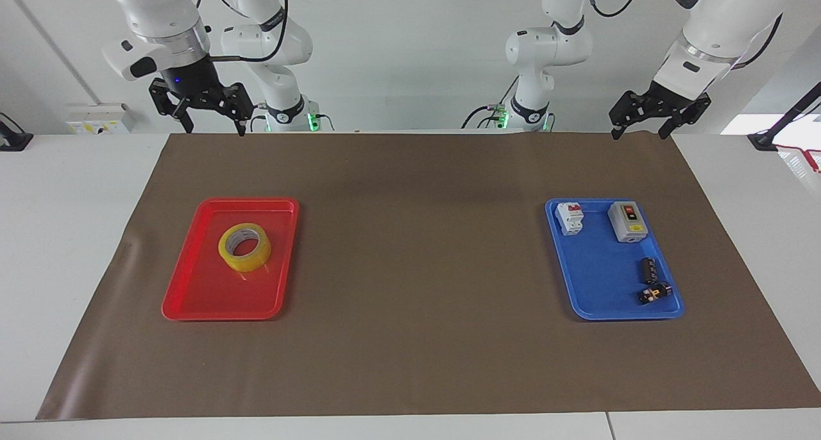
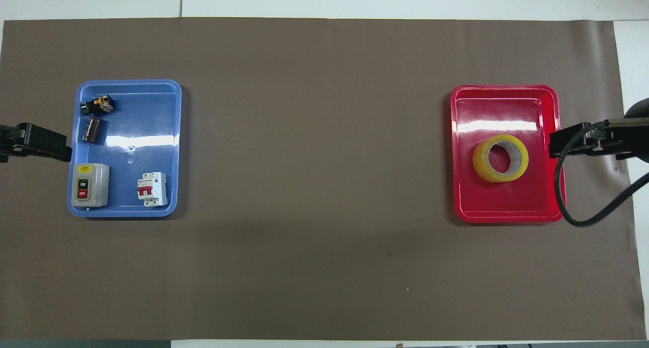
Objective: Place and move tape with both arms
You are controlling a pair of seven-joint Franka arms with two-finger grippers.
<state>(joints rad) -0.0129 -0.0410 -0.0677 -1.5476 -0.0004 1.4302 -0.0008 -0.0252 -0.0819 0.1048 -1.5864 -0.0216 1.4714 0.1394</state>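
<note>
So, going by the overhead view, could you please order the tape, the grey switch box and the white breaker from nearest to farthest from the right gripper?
1. Tape, in the red tray beside the right gripper.
2. White breaker, in the blue tray.
3. Grey switch box, same tray, at the left arm's end.

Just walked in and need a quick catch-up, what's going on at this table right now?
Nothing is being held. The tape lies flat in the red tray at the right arm's end. The right gripper hangs open, up in the air by that tray. The left gripper waits open by the blue tray, which holds switches and small parts.
</note>
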